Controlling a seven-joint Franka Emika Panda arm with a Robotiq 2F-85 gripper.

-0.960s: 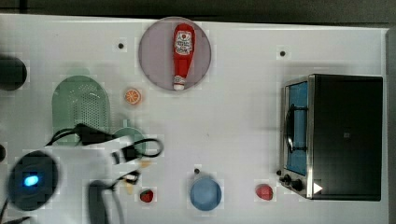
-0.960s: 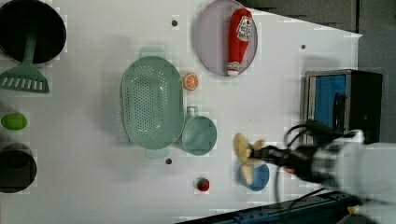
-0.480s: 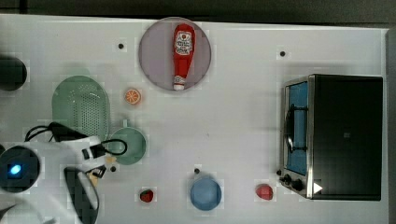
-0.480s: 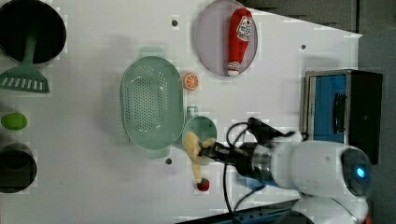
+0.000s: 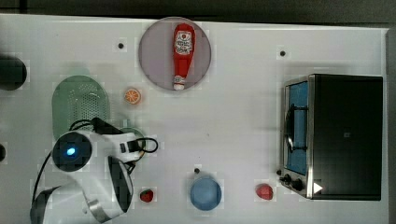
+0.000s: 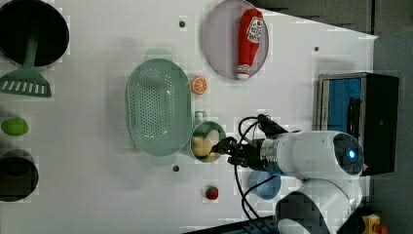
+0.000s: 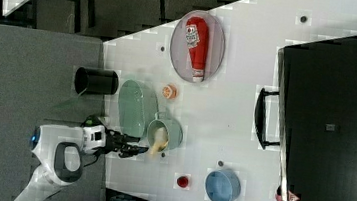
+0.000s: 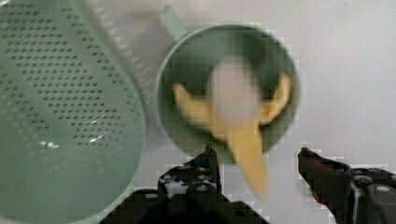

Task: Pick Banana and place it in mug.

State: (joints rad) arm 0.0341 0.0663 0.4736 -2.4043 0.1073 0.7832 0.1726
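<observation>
In mug [image 8: 226, 88] | banana [image 8: 233, 116] (blurred) | between open claw [image 8: 259, 161] tips

From my seat there is little I can read. The red ketchup bottle [image 5: 182, 55] lying on the round plate [image 5: 154, 60] carries a white label near its wide end with dark print on it, but I cannot make out the letters in the top view, the left view or the right view. The black oven [image 5: 343, 135] has a small white triangle sign at its lower corner beside the knobs in the top view; in the right view a red triangle sits at the same corner.
</observation>
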